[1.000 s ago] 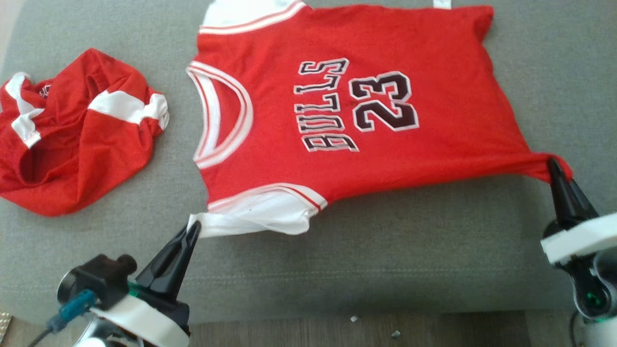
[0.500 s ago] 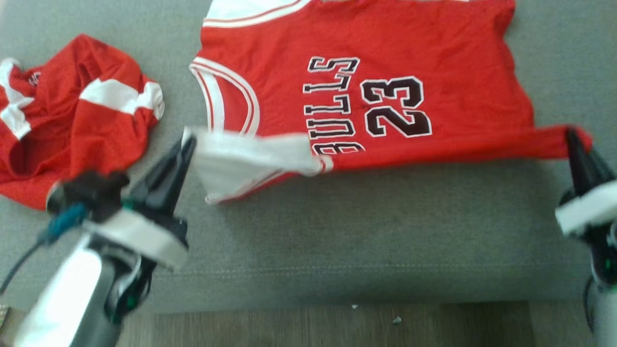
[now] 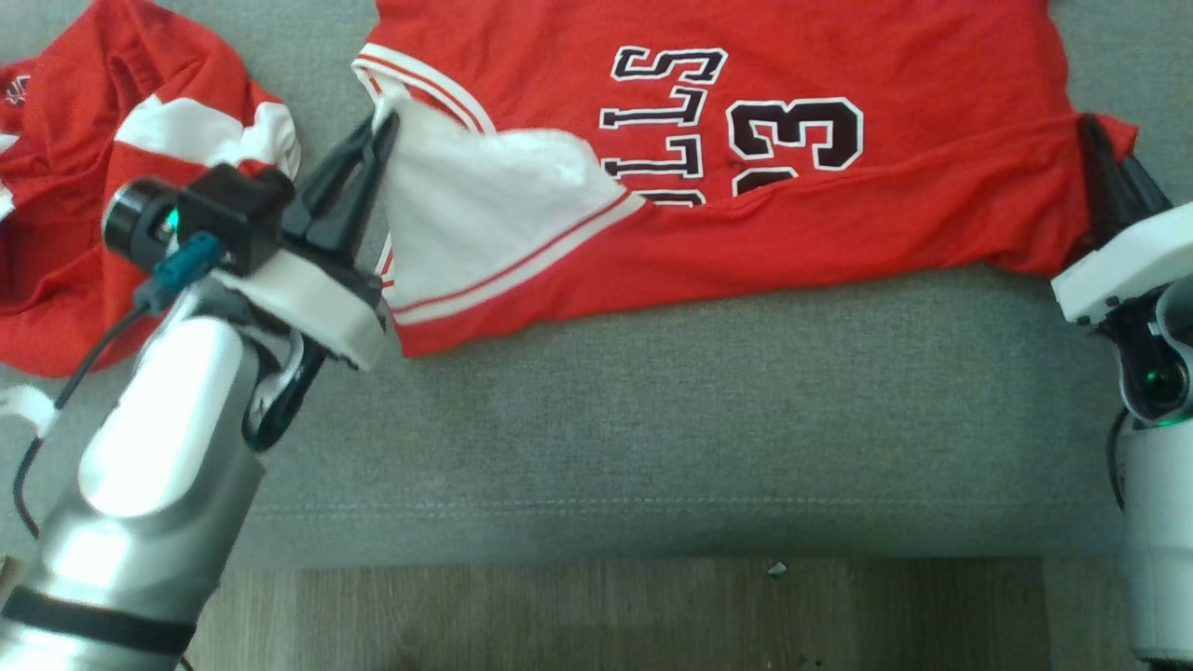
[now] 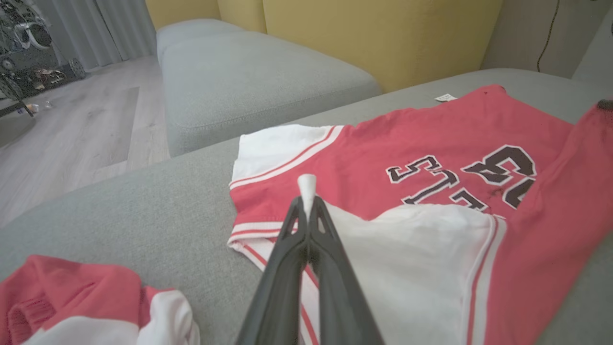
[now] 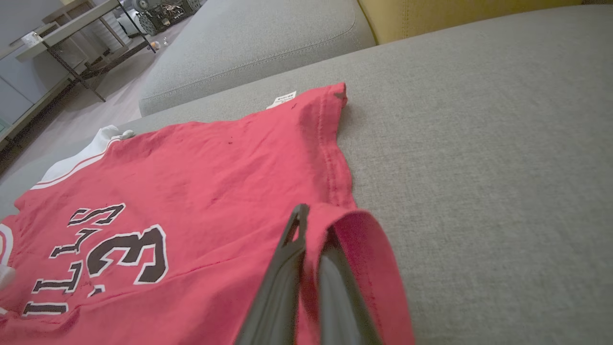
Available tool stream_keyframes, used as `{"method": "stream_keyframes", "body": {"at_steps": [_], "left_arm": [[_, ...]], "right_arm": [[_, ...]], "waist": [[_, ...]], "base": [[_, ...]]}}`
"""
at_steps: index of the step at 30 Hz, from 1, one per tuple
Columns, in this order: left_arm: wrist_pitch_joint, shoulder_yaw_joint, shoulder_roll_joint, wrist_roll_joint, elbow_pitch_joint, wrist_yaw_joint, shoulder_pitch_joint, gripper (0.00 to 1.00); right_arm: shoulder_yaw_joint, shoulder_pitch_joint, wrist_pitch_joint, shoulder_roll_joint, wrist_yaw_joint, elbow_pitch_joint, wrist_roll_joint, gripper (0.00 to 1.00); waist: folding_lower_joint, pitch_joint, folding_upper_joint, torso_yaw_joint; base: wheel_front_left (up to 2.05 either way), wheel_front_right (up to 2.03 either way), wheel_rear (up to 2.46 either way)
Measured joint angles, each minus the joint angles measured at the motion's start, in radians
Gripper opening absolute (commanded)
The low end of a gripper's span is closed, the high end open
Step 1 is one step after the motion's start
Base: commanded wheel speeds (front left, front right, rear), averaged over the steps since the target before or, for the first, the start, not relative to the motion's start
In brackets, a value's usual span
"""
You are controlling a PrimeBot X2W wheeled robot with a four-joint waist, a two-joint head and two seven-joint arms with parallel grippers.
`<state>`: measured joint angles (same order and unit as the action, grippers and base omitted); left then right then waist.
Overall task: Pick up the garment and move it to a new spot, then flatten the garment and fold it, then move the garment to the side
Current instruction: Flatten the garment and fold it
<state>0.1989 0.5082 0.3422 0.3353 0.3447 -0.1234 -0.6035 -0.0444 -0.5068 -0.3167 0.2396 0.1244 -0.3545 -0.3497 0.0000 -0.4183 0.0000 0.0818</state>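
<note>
One red jersey (image 3: pixel 792 233), black letters LLS (image 3: pixel 666 116), numeral 3 (image 3: pixel 806 135), white tag (image 5: pixel 281 99) unreadable

Left forearm (image 3: pixel 158 447) comes in from lower left, angled up-right. Left gripper (image 3: pixel 380 130) has its fingers pressed together, pinching a white sleeve of the jersey (image 3: pixel 839 214). Right gripper (image 3: pixel 1089 140) sits at the right edge, fingers together, pointing up-left, clamped on the hem corner. Right forearm (image 3: pixel 1156 559) is upright below it.
</note>
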Motion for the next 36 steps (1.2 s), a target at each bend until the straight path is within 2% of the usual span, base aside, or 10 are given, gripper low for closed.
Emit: {"method": "stream_keyframes", "body": {"at_steps": [1,2,3,4,5,22,32,34,35,36], "left_arm": [[0.016,0.001,-0.004,-0.009,0.017,0.000,-0.014,0.00],[0.028,-0.002,-0.010,-0.013,0.034,0.002,-0.027,0.00],[0.038,-0.005,-0.017,-0.014,0.049,0.005,-0.038,0.25],[0.042,-0.011,-0.025,-0.014,0.060,0.008,-0.044,0.85],[0.042,-0.013,-0.033,-0.007,0.074,0.008,-0.045,1.00],[-0.030,-0.055,-0.074,0.133,-0.038,0.116,0.384,1.00],[-0.031,-0.031,-0.072,0.104,0.083,0.131,0.327,1.00],[-0.023,-0.025,-0.073,0.095,0.095,0.126,0.314,0.47],[-0.017,-0.023,-0.073,0.089,0.103,0.123,0.308,0.11],[-0.011,-0.021,-0.073,0.088,0.111,0.120,0.304,0.00]], "right_arm": [[0.005,-0.009,0.006,0.000,0.000,-0.010,0.002,0.33],[0.008,-0.016,0.013,0.000,0.000,-0.019,0.002,0.92],[0.008,-0.021,0.023,0.000,0.000,-0.028,0.002,1.00],[0.007,-0.025,0.035,0.000,0.000,-0.037,0.010,1.00],[0.006,-0.027,0.051,0.000,0.000,-0.042,0.018,1.00],[-0.069,0.165,0.158,-0.104,0.000,0.104,0.075,1.00],[-0.030,0.181,0.147,-0.133,0.000,0.098,0.099,1.00],[-0.030,0.181,0.144,-0.133,0.000,0.097,0.099,1.00],[-0.027,0.180,0.142,-0.131,0.000,0.094,0.100,1.00],[-0.026,0.180,0.141,-0.129,0.000,0.088,0.105,1.00]], "waist": [[0.0000,-0.005,0.0000,0.000],[0.0000,-0.008,0.0000,-0.001],[0.0000,-0.010,0.0000,-0.002],[0.0000,-0.010,0.0000,-0.004],[0.0000,-0.009,0.0000,-0.006],[0.0000,0.097,0.0000,-0.051],[0.0000,0.099,0.0000,-0.054],[0.0000,0.095,0.0000,-0.053],[0.0000,0.093,0.0000,-0.052],[0.0000,0.092,0.0000,-0.050]], "base": [[0.00,0.00,0.00],[0.00,0.00,0.00],[0.00,0.00,0.00],[0.00,0.00,0.00],[0.00,0.00,0.00],[0.00,0.00,0.00],[0.00,0.00,0.00],[0.00,0.00,0.00],[0.00,0.00,0.00],[0.00,0.00,0.00]]}}
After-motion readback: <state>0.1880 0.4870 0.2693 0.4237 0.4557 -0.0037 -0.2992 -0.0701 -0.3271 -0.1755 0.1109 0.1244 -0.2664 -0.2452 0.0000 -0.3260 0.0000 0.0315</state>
